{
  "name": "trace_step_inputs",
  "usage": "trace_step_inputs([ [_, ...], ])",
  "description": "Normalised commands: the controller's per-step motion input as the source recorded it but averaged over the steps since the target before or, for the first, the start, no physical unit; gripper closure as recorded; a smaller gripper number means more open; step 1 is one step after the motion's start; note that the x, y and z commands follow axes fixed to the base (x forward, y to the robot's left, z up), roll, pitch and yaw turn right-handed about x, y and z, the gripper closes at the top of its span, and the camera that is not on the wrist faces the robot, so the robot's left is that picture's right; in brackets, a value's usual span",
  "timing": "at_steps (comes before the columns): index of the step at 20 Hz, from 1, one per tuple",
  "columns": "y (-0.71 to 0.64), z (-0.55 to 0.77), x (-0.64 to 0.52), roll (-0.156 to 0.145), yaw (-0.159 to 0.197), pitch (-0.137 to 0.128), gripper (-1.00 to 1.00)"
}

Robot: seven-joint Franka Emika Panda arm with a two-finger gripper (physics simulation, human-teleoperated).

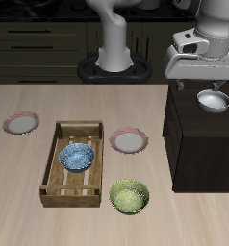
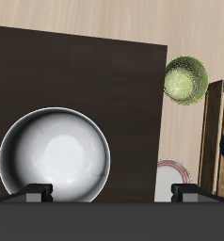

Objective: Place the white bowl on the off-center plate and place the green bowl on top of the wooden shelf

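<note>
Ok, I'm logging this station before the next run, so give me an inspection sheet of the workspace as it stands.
Surface: pale wood table, no spills seen.
Job's things: white bowl on top of the wooden shelf; green bowl on the table near its front edge; off-center plate bare, beside the tray.
Clutter: slatted wooden tray holding a blue patterned bowl; second plate farther off.
Grippers: gripper above the white bowl, fingers apart, gripping nothing.
Cables: nothing seen.
Surroundings: dark cabinets behind the table.
</note>
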Motion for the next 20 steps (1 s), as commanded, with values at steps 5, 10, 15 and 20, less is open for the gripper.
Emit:
trace_step_inputs([
  [5, -0.06, -0.21, 0.03, -0.008, 0.005, 0.020, -1.00],
  [10, -0.04, -0.28, 0.05, -0.010, 0.014, 0.032, -1.00],
  [15, 0.05, -0.24, -0.16, 0.033, -0.009, 0.032, -1.00],
  [20, 0.07, -0.18, -0.26, 0.114, 0.018, -0.008, 1.00],
])
